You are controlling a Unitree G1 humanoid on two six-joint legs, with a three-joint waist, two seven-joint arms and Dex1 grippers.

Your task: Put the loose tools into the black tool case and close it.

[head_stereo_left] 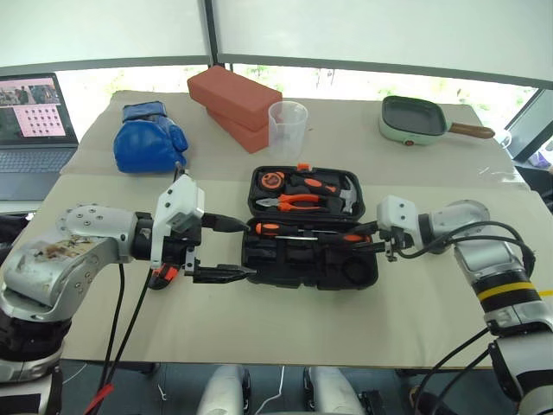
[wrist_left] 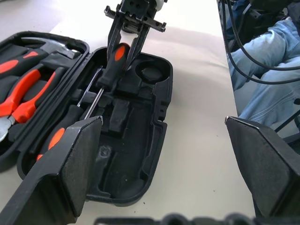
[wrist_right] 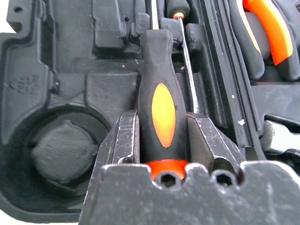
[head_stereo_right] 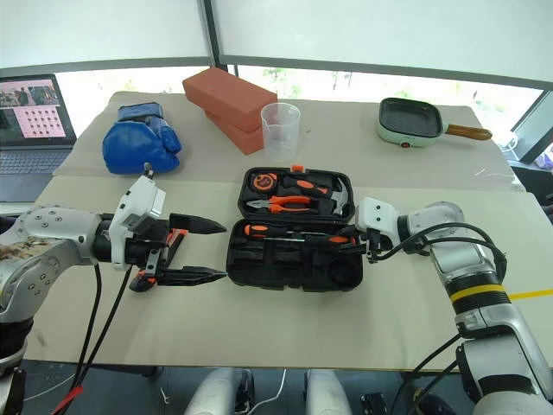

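The black tool case (head_stereo_left: 285, 264) lies open mid-table, its far half holding pliers (head_stereo_left: 302, 201) and a hammer (head_stereo_left: 350, 199). My right gripper (head_stereo_left: 380, 243) reaches in from the case's right end, shut on the black-orange handle of a screwdriver (wrist_right: 161, 112); the shaft points along a slot in the near half. Another screwdriver (head_stereo_left: 276, 227) lies in the case beside it. My left gripper (head_stereo_left: 246, 249) hovers open at the case's left end, nothing between its fingers (wrist_left: 79, 159). An orange-and-black tool (head_stereo_right: 175, 237) lies on the table under that hand, mostly hidden.
Behind the case stand a clear plastic cup (head_stereo_left: 288, 121) and red bricks (head_stereo_left: 235, 99). A blue boxing glove (head_stereo_left: 149, 138) lies far left, a green pan (head_stereo_left: 413, 119) far right, a laptop (head_stereo_left: 34, 121) off the left edge. A person's legs (wrist_left: 267, 84) show at the table's near edge.
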